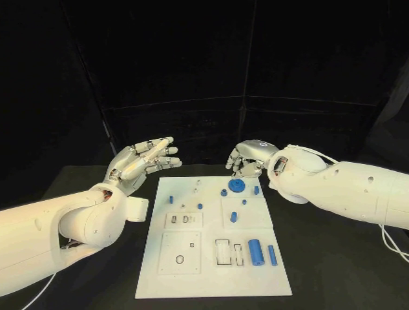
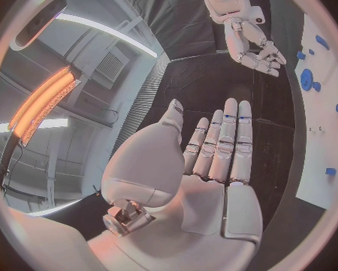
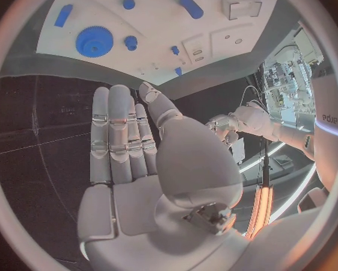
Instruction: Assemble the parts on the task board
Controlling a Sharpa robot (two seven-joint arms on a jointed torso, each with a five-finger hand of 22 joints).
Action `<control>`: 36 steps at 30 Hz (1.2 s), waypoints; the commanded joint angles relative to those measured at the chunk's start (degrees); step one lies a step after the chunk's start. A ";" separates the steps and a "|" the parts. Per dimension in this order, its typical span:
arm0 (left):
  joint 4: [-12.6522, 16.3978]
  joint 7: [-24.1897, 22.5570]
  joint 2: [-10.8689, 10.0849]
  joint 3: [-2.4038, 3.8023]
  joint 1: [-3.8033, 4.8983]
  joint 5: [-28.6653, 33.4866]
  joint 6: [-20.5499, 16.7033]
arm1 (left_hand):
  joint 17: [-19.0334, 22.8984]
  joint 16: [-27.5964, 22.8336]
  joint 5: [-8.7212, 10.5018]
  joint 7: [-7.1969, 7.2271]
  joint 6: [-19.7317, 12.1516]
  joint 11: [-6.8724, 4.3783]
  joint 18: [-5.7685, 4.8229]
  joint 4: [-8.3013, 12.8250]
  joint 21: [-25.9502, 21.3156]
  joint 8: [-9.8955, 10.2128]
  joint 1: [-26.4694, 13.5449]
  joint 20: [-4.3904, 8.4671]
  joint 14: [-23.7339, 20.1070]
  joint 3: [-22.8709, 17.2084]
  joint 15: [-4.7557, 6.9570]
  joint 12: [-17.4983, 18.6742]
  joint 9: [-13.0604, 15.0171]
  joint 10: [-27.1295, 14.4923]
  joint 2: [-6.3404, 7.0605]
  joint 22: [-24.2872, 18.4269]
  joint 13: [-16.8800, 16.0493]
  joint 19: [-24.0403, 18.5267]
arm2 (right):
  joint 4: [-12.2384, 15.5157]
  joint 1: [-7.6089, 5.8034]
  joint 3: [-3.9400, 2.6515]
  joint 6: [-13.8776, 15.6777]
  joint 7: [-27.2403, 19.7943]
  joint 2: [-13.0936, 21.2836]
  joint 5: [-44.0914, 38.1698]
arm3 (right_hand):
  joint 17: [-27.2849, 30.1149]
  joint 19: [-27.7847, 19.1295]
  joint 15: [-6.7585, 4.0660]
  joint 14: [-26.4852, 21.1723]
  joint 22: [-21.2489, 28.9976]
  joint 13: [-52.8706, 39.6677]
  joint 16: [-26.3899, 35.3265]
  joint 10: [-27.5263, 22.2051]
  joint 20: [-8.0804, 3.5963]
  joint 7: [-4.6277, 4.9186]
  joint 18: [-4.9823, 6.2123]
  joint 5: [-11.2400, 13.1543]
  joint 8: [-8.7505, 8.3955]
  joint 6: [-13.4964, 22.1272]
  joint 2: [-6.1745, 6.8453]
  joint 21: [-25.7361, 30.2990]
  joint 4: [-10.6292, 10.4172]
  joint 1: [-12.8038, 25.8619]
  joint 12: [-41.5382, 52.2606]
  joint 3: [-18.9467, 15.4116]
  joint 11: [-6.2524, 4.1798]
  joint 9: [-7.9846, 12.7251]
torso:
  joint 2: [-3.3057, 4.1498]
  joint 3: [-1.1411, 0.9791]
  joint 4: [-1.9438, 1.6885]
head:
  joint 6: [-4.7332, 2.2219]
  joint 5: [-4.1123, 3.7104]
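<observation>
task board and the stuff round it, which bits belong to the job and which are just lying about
Job:
task board
blue gear
blue cylinder
blue bar
blue pegs
left hand
right hand

Lying about:
cable

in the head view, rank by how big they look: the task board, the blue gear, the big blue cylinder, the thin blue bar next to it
1. task board
2. big blue cylinder
3. blue gear and thin blue bar: look close in size. The gear is wider, the bar longer, and the gear lies farther from the camera, so no firm order.
</observation>
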State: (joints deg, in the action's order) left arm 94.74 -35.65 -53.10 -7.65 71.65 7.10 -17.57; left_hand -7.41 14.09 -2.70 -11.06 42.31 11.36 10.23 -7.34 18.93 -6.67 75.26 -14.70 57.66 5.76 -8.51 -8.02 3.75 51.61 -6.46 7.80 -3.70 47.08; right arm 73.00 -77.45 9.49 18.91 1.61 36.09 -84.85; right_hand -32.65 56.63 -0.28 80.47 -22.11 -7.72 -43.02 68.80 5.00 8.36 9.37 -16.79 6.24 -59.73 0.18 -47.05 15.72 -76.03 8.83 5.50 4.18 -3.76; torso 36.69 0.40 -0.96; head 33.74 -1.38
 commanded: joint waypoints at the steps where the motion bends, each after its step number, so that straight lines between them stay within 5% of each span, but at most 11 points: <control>1: 0.79 0.19 -0.18 0.03 0.16 -0.60 1.40 | 0.00 -0.29 -0.08 -3.55 0.39 0.22 0.22 0.44 -0.33 0.30 0.60 -0.14 0.30 0.02 -0.09 0.24 -0.09 0.33 0.06 -0.11 0.06 0.33 | 0.77 -0.16 -0.04 0.35 4.59 -0.44 -10.08 | -3.45 1.04 0.11 1.51 -0.07 0.85 -2.88 -2.35 0.09 -0.16 1.18 0.41 -1.08 1.30 0.34 -0.61 -0.01 1.12 -1.61 0.69 0.29 0.01 | 1.06 0.18 -0.34 | -0.23 -0.23; 14: 2.14 0.78 -0.36 0.03 0.35 -0.60 1.56 | 0.05 -0.68 -0.08 -3.74 0.22 0.36 0.20 0.56 -0.59 0.57 0.56 -0.22 0.14 0.18 -0.20 0.60 -0.17 0.29 -0.04 -0.32 0.07 0.24 | -0.77 0.20 0.04 1.62 3.35 -2.67 -15.72 | -26.55 5.01 0.25 5.71 -1.03 3.53 -23.17 -6.97 0.65 -0.93 1.18 2.22 -2.52 2.44 1.87 -3.73 -0.99 1.35 -3.24 3.41 1.01 -0.30 | 2.68 0.50 -1.48 | -0.72 -1.00; 36: 2.38 1.25 -0.42 0.03 0.37 -0.61 1.51 | 0.11 -1.41 -0.08 -4.20 -1.01 0.71 0.18 0.80 -1.08 1.39 0.42 -0.42 -0.01 0.49 -0.46 1.54 -0.35 -0.15 -0.32 -0.75 0.09 0.14 | -2.57 1.69 0.07 -4.13 3.79 -3.11 -13.82 | -33.95 5.58 1.16 6.21 -1.77 4.10 -30.47 -10.07 1.04 -1.37 1.17 2.86 -2.70 4.65 2.69 -5.58 -2.43 0.94 -3.51 4.55 1.84 -0.15 | 3.91 0.55 -1.67 | -0.53 -1.15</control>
State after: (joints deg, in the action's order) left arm 97.02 -34.31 -53.49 -7.66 71.92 6.91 -16.81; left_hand -7.39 12.92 -2.70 -10.94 41.54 11.78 10.20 -6.86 18.19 -5.49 75.26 -14.71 57.65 6.24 -8.51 -6.66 3.45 51.59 -6.46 7.09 -3.67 47.07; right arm 70.37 -75.67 9.59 16.27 5.20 32.99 -98.93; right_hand -66.55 61.86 0.40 83.96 -23.80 -3.68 -73.33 58.94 6.03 6.95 10.26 -14.18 3.76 -55.41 2.18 -52.31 13.60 -75.17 5.44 9.95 6.03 -3.96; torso 40.42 0.93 -2.54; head 33.22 -2.57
